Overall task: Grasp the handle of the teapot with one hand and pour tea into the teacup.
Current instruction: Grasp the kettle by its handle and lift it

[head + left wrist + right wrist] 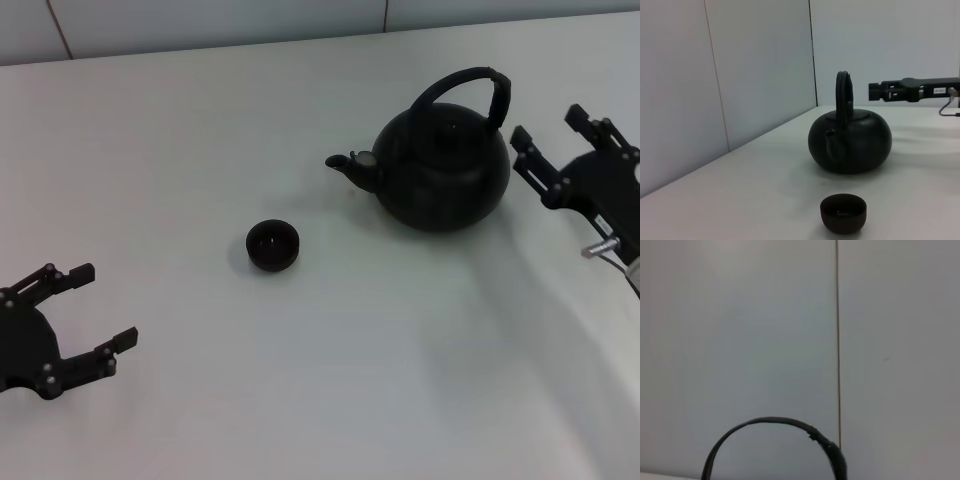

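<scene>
Right hand spread beside handle — left hand low, idle

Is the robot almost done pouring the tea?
No, it's only starting. Nothing is done: the teapot stands upright on the table, and its handle isn't held. In hand: the right claw is open beside the pot, near the handle. The left claw waits open, far off. Left to do: grab, lift and pour into the teacup, which looks unfilled.

Open table around teapot, right hand beside handle, teacup well apart
</scene>
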Tool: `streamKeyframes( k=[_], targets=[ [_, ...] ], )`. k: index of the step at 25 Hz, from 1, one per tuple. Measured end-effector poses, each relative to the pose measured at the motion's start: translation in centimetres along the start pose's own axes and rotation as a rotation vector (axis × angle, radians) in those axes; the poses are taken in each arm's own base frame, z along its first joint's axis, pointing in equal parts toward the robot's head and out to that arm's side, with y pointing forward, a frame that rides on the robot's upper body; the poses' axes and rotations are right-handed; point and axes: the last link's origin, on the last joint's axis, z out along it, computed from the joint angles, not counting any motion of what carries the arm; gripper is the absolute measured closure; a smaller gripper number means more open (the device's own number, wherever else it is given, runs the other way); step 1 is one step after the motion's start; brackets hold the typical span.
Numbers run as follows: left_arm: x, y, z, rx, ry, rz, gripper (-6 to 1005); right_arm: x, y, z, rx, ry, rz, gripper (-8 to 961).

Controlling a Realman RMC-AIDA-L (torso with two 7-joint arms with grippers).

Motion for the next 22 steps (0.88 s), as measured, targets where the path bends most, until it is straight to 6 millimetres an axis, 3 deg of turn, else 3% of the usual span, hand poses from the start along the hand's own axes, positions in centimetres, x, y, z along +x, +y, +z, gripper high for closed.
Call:
streamKeyframes(
  k=[9,22],
  targets=[
    [0.0,0.2,0.2,0.001,0.004,0.0,138,-0.4,-0.2,3.1,-0.028,0.041,-0.041,225],
    [0.1,0.1,0.3,0.001,0.007,0.002,138,-0.9,-0.2,5.1,-0.043,0.059,-0.062,227]
  ],
)
